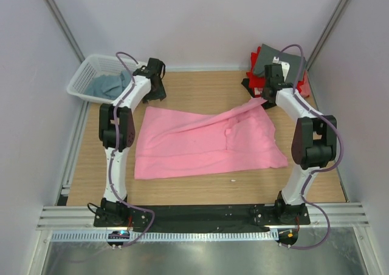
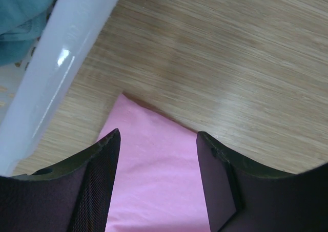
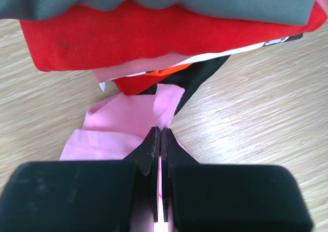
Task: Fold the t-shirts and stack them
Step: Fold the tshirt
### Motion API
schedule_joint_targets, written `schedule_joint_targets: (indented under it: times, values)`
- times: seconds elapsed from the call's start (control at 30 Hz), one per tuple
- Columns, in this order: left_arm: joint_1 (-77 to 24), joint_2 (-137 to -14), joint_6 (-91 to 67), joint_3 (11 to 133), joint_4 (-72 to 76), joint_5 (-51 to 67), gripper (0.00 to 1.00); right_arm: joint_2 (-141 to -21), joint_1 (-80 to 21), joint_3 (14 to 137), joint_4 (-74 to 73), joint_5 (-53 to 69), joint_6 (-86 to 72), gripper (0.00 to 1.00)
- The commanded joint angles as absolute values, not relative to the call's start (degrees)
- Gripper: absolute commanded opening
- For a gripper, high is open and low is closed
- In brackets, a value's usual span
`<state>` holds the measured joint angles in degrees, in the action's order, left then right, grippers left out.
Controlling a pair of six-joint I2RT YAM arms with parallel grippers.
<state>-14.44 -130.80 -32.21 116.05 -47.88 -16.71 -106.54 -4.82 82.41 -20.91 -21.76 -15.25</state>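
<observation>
One far corner of the pink shirt (image 1: 200, 147), spread mid-table, is clamped in your right gripper (image 3: 160, 132) beside the folded pile (image 1: 276, 59) at far right, while your left gripper (image 2: 158, 134) hangs with fingers apart above the far left corner.

A wood-grain table (image 1: 194, 87) is enclosed on three sides by plain white walls (image 1: 200, 20). Metal posts (image 1: 59, 17) are set in the far corners; aluminium rails (image 1: 340, 216) are laid along the near edge.
</observation>
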Motion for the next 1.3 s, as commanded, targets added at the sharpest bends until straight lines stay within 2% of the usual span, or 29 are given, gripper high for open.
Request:
schedule_joint_targets:
  times: [0.0, 0.33, 0.53, 0.7, 0.8, 0.83, 0.93, 1.07, 1.27]
  values:
    - [-13.36, -132.1, -30.68, 118.47, -49.48, -18.72, 0.62, -102.74, -3.78, 81.83, -20.48, -21.98, -14.15, 0.01]
    - [-13.36, -136.4, -31.03, 119.71, -50.63, -21.18, 0.59, -104.15, -3.52, 82.0, -20.04, -19.07, -14.41, 0.01]
    - [-13.36, -138.69, -30.94, 121.2, -51.15, -21.71, 0.48, -104.68, -3.43, 82.09, -19.86, -18.19, -14.41, 0.01]
    - [-13.36, -139.66, -30.67, 121.29, -50.98, -22.68, 0.47, -104.85, -3.25, 82.09, -19.95, -17.58, -14.41, 0.01]
    - [-13.36, -140.62, -30.59, 121.9, -51.15, -22.5, 0.32, -104.94, -3.16, 81.74, -19.25, -16.79, -14.5, 0.01]
    - [-13.36, -140.97, -30.59, 122.25, -51.41, -22.41, 0.17, -105.03, -3.16, 81.65, -18.99, -16.61, -14.59, 0.01]
    - [-13.36, -141.06, -30.41, 123.48, -52.73, -22.67, 0.0, -105.99, -3.16, 82.09, -18.2, -13.64, -15.46, 0.01]
    - [-13.36, -138.79, -30.41, 123.84, -55.45, -23.55, 0.0, -106.96, -4.47, 84.46, -17.32, -5.64, -16.61, 0.01]
    - [-13.36, -130.71, -30.85, 119.19, -57.39, -25.14, 0.0, -111.78, -9.48, 97.28, -21.88, -4.13, -13.19, 0.01]
